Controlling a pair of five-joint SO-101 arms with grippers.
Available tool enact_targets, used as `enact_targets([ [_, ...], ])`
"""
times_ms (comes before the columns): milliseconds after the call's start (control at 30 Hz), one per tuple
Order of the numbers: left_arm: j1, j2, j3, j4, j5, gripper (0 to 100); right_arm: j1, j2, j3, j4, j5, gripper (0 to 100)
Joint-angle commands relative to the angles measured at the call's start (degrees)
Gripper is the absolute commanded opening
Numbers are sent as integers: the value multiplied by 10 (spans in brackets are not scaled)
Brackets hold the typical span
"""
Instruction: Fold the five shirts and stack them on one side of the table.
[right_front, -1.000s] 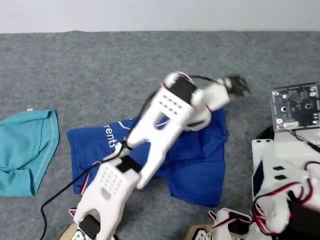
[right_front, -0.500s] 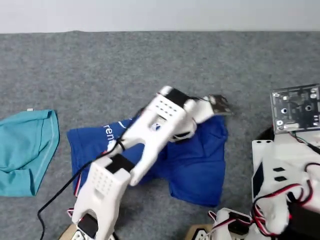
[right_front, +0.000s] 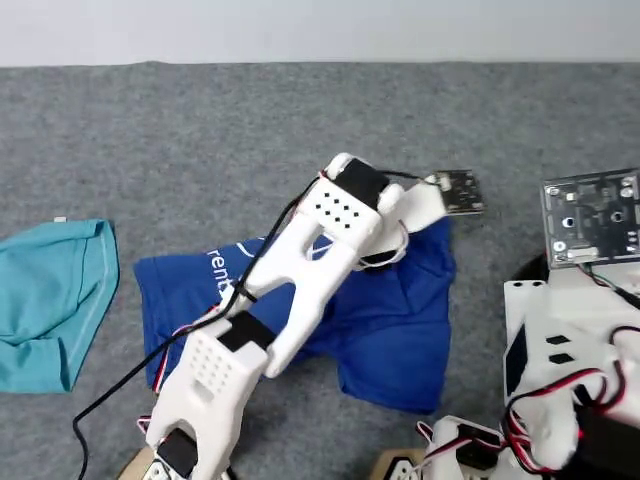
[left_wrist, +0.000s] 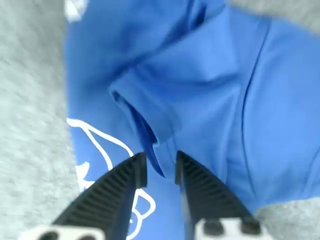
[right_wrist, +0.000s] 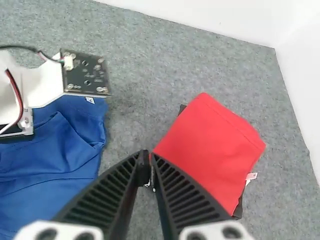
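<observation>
A blue shirt (right_front: 390, 320) with white print lies spread and rumpled at the table's middle. My left arm (right_front: 300, 270) stretches across it to its far right corner. In the left wrist view, the left gripper (left_wrist: 160, 167) has a raised fold of the blue shirt (left_wrist: 210, 85) running between its nearly closed black fingers (left_wrist: 192, 175). A teal shirt (right_front: 50, 300) lies folded at the left edge. A red folded shirt (right_wrist: 210, 145) lies on a folded black cloth past my right gripper (right_wrist: 148, 161), which hangs shut and holds nothing.
Grey carpet (right_front: 200, 130) covers the table, and a white wall runs along the far edge. The right arm's base and wiring (right_front: 570, 390) crowd the near right corner, with its camera board (right_front: 590, 215) above. The left arm's camera board (right_wrist: 82, 75) shows beside the blue shirt (right_wrist: 45, 160).
The left arm's wrist shifted only slightly over the shirt's right part. The right arm has stayed still.
</observation>
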Motion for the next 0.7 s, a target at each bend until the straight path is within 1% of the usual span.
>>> enact_targets([
  [0, 28, -4, -30, 11, -1, 101, 5, 0, -1, 22, -4, 9],
  [100, 26, 19, 7, -32, -2, 101, 5, 2, -1, 22, -4, 9],
  [167, 9, 47, 22, -57, -4, 101, 5, 2, -1, 22, -4, 9],
  [333, -43, 121, -7, -84, -9, 101, 5, 5, -1, 22, -4, 9],
  [433, -55, 154, -44, -76, -33, 101, 5, 6, 0, 22, -4, 9],
  [500, -54, 162, -73, -52, -33, 101, 5, 6, 0, 22, -4, 9],
  [667, -25, 159, -163, 22, -32, 101, 5, 6, 0, 22, -4, 9],
])
